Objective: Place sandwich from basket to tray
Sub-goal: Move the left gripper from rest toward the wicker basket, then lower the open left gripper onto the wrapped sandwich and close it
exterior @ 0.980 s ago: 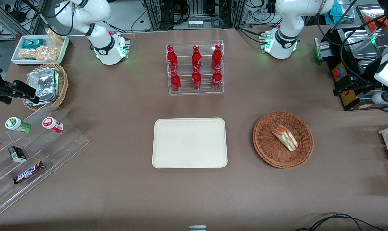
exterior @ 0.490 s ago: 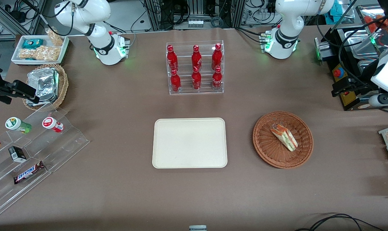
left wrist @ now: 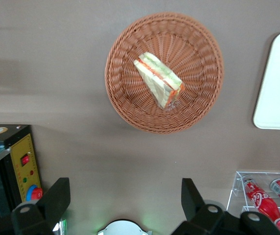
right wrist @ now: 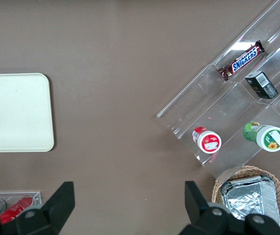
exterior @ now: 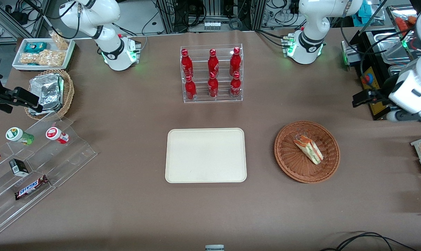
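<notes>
The sandwich [exterior: 308, 149] [left wrist: 158, 80], a white bread wedge with red, orange and green layers, lies in the round reddish-brown basket [exterior: 283, 164] [left wrist: 125, 107]. The cream tray [exterior: 205, 155] [left wrist: 279, 83] [right wrist: 12, 112] lies flat beside the basket, toward the parked arm's end, with nothing on it. My gripper [exterior: 359, 100] [left wrist: 123, 196] hangs high above the table at the working arm's end. It is farther from the front camera than the basket and well apart from it. It is open, with only bare table showing between its black fingers [left wrist: 57, 196].
A clear rack of red bottles [exterior: 212, 74] [left wrist: 267, 193] stands farther back than the tray. A black control box with a red button [exterior: 368, 78] [left wrist: 25, 169] sits by my gripper. A tan foil basket [exterior: 50, 92], an acrylic snack stand [exterior: 36, 167] and a snack tray [exterior: 43, 52] occupy the parked arm's end.
My gripper and wrist have drifted in from the table's edge toward the basket, slightly nearer the front camera. The sandwich, basket and tray have not moved.
</notes>
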Controlling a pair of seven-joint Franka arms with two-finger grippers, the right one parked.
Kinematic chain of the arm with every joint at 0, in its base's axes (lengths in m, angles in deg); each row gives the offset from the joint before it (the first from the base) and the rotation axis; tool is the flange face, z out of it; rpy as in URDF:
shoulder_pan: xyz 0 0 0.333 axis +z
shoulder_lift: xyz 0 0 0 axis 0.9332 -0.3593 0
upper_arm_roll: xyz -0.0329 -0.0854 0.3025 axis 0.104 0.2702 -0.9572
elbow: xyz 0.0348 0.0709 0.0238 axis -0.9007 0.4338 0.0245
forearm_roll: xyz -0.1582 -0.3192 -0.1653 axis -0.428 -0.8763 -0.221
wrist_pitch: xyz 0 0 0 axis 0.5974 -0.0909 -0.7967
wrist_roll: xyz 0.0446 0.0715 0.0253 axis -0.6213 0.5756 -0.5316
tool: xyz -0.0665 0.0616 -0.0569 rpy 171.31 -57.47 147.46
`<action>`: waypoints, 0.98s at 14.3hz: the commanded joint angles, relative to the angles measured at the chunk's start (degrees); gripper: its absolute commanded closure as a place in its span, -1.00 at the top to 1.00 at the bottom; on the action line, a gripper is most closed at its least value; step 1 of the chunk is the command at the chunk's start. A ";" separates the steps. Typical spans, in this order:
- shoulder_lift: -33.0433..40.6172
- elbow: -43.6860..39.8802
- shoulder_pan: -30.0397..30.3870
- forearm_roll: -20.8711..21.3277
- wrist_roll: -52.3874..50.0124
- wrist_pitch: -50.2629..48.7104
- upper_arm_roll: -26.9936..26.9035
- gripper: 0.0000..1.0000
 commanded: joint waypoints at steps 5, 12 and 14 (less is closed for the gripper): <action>-1.07 20.59 -3.35 0.13 -11.47 26.98 -0.28 1.00; -8.00 22.64 -8.10 4.51 -56.09 39.32 -0.37 1.00; -10.55 22.28 -8.19 6.45 -63.43 39.41 -0.37 1.00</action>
